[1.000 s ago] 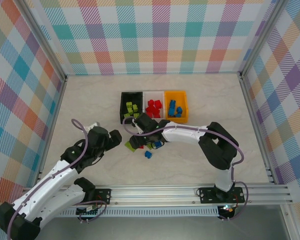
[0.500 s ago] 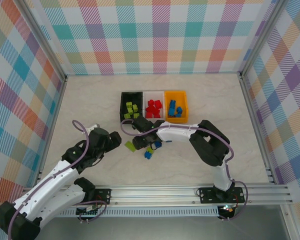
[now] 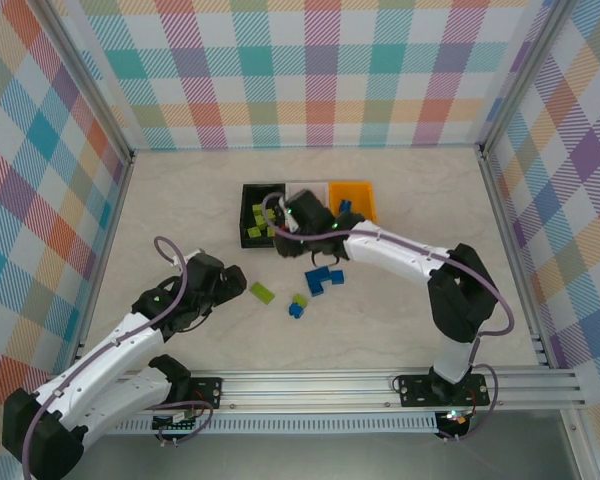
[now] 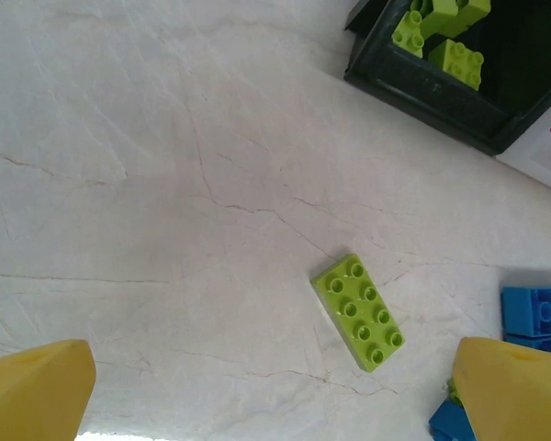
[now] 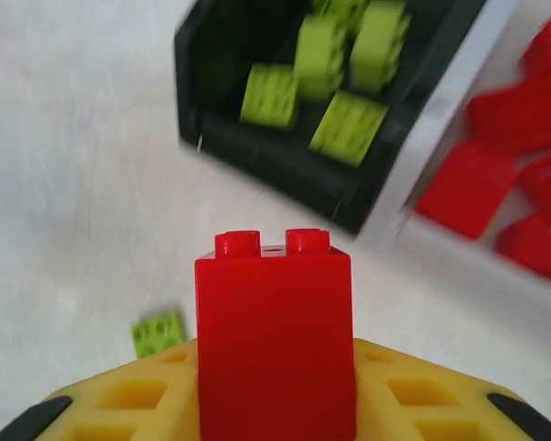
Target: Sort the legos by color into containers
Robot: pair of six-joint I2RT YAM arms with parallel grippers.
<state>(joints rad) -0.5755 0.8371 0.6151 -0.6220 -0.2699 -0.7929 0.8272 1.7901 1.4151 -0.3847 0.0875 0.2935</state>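
My right jaws are closed on a red brick [image 5: 274, 340], pinching it by its sides with the studs pointing forward, so it can drop free once I let go. I hold it high above the containers because red, as I judge it, belongs in the white bin [image 5: 432, 138], where other red bricks [image 5: 468, 188] lie. Seen from above, that arm hangs over the middle of the row. The black bin [image 3: 252, 215] on one side holds lime bricks [image 5: 349, 119]. The orange bin [image 3: 355, 192] on the other shows blue inside. The three stand touching in a line, so a drop near a shared wall could land in the wrong colour. I should be squarely over white before releasing.

My left jaws stand wide and hold nothing. Their fingertips [image 4: 32, 386] sit well above the surface [image 3: 180, 200], and a flat lime brick [image 4: 358, 312] lies ahead between them, untouched, with the black bin's corner beyond it. That looks like the natural pick for this side. Loose blue bricks [image 3: 323, 280] and a small lime one [image 3: 300, 299] lie nearby, apart from the bins.

The surface is pale cream, patterned like stone with thin veins. Pastel checked walls [image 3: 320, 70] close three sides, and a metal rail [image 3: 330, 385] runs along the near edge.
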